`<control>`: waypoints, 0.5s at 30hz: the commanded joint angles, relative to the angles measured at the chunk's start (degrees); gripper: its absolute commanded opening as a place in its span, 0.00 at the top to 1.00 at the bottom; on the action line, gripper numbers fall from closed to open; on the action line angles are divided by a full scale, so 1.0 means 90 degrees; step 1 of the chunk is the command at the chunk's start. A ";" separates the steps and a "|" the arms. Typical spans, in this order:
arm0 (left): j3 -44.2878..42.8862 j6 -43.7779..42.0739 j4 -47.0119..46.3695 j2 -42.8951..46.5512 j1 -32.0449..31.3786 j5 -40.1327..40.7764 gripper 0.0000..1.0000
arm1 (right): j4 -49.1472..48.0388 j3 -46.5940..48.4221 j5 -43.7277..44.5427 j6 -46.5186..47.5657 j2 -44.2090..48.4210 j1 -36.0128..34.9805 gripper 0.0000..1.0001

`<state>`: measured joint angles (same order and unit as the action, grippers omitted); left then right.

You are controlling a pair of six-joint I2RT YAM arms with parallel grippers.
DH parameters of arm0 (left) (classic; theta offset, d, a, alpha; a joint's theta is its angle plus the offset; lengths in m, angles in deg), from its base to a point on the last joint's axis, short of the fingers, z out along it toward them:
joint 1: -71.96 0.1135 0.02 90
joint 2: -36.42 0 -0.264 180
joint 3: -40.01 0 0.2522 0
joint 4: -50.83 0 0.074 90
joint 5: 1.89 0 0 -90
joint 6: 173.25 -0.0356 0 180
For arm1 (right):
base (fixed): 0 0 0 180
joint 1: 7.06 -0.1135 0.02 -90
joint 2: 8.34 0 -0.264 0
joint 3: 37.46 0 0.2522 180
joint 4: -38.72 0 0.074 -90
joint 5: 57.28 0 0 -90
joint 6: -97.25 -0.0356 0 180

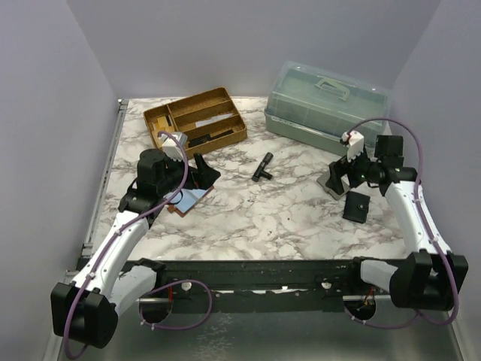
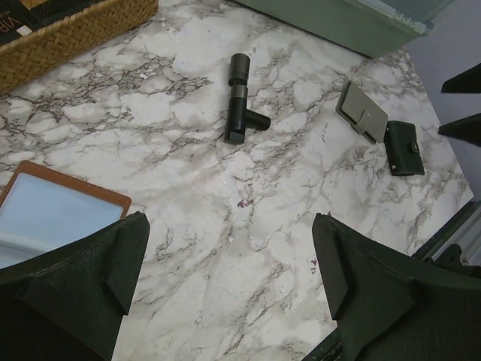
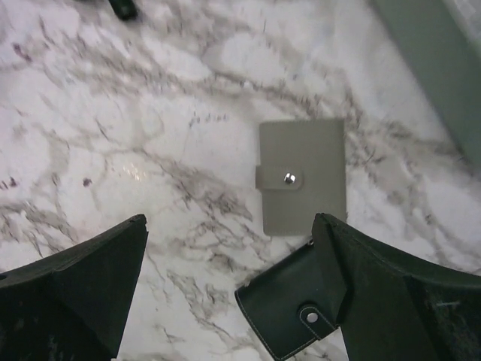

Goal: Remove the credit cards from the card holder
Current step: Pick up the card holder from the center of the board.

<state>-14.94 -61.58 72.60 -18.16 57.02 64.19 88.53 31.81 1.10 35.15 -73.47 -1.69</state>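
Top external view shows us the marble surface point(image 1: 255, 218) with both arms reaching out over it. Our left gripper point(image 2: 229, 248) stands wide open and holds nothing. It hangs just beside a brown-edged flat item lying on the left part of the surface. A large light-blue panel lies inside its brown edge. We cannot see the whole panel, since the near finger covers part of it.

Our right gripper point(image 3: 231, 233) is likewise spread wide and empty. It is poised over a grey snap-closed wallet point(image 3: 302, 162) and a dark snap-closed pouch point(image 3: 289, 301), which lie just beside each other on the right part of the surface. The pouch's edge passes behind one finger in the right wrist view.

Between the two arms lies a black T-shaped tool point(image 1: 262, 166). At the far edge we see a wicker tray point(image 1: 154, 114) with compartments and a clear-lidded box point(image 1: 327, 105).
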 commanded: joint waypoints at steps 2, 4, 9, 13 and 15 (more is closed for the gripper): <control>0.0127 -0.0233 -0.0051 0.0362 0.0048 0.0217 0.01 | 0.0079 -0.0662 0.0590 0.0865 -0.0740 0.0048 0.01; 0.0157 -0.0230 -0.0050 0.0405 0.0048 0.0231 0.01 | -0.0402 -0.0907 0.0664 0.0958 -0.0935 0.0043 0.01; 0.0168 -0.0212 -0.0040 0.0420 0.0049 0.0224 0.01 | -0.1062 -0.1002 0.1406 0.1070 -0.1649 0.0047 0.01; 0.0184 -0.0200 -0.0040 0.0420 0.0044 0.0197 0.01 | -0.1189 -0.0855 0.1562 0.0974 -0.2013 0.0123 0.01; 0.0184 -0.0191 -0.0040 0.0416 0.0049 0.0188 0.01 | -0.1194 -0.0766 0.1357 0.0877 -0.2022 0.0217 0.01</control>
<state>-14.07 -62.74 72.55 -15.10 57.02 65.37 80.73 22.76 12.20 43.17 -90.93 -1.23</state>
